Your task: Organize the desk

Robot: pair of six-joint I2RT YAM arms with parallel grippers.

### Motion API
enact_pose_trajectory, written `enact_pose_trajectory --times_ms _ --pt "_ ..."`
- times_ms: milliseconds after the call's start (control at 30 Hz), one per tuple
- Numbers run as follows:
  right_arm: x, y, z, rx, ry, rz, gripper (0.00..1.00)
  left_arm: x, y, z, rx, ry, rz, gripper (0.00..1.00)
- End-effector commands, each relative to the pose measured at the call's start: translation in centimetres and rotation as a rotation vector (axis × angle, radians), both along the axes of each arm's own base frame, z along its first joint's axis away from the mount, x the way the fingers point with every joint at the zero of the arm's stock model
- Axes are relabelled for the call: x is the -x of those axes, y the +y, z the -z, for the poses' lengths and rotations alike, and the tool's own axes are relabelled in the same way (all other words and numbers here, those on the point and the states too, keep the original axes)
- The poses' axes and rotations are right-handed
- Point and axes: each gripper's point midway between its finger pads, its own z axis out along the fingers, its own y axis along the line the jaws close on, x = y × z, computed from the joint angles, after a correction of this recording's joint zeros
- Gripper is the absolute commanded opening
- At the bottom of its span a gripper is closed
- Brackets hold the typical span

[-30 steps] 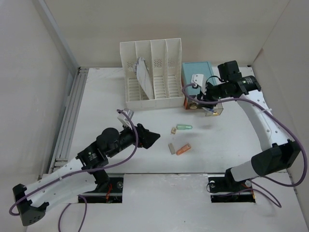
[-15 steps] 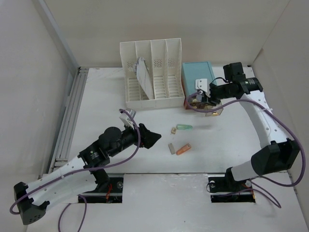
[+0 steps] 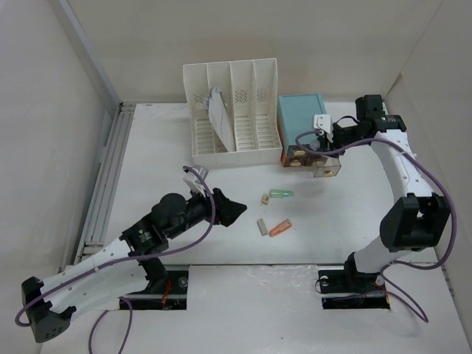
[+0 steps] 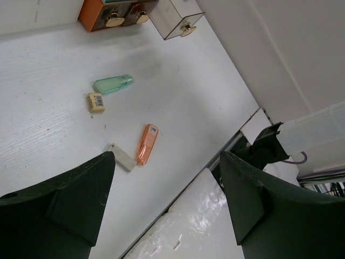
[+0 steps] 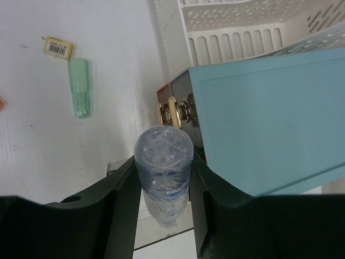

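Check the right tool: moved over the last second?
Yes. Top view: the right tool, gripping a clear plastic cylinder, shifted right and back, still at the front corner of the light-blue rectangular drawer box.

We count one white slotted plastic file rack point(image 3: 232, 110), one light-blue drawer box point(image 3: 299, 114), one green translucent plastic tube point(image 3: 281, 194), one orange plastic tube point(image 3: 279, 228), one small tan eraser point(image 3: 264, 198), one pale grey block point(image 3: 261, 226) and one clear plastic cylinder point(image 5: 163, 162).

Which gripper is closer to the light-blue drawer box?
Right. The right gripper, holding a clear cylinder, hangs at the front of the light-blue drawer box; the left gripper, open, hovers far off over the near-left part of the desk.
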Motion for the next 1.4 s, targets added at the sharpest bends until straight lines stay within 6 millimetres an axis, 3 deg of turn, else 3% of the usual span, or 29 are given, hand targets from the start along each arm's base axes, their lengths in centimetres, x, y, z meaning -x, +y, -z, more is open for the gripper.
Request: enact_pose_trajectory --times_ms 0,500,900,1067,1100,1367 --pt "-0.5 0.5 -0.5 -0.075 -0.024 -0.061 0.00 0.1 -0.5 -3.9 0.086 -0.067 0.020 0.76" --pt "-0.3 -0.2 2.4 -0.106 0.026 -0.196 0.03 0.2 -0.4 -3.7 0.086 -0.067 0.020 0.76" --pt "-0.8 -1.8 2.3 -0.124 0.033 -0.191 0.05 0.0 -0.4 -3.4 0.078 -0.063 0.011 0.76" --pt "-0.4 -2.0 2.1 -0.125 0.031 -0.182 0.21 0.0 -0.7 -3.4 0.079 -0.062 0.020 0.76" --pt "-0.4 -2.0 2.1 -0.125 0.031 -0.182 0.30 0.0 -0.7 -3.4 0.079 -0.062 0.020 0.76" --pt "1.5 -1.5 -0.1 -0.136 -0.002 -0.196 0.43 0.0 -0.7 -3.4 0.079 -0.062 0.020 0.76"
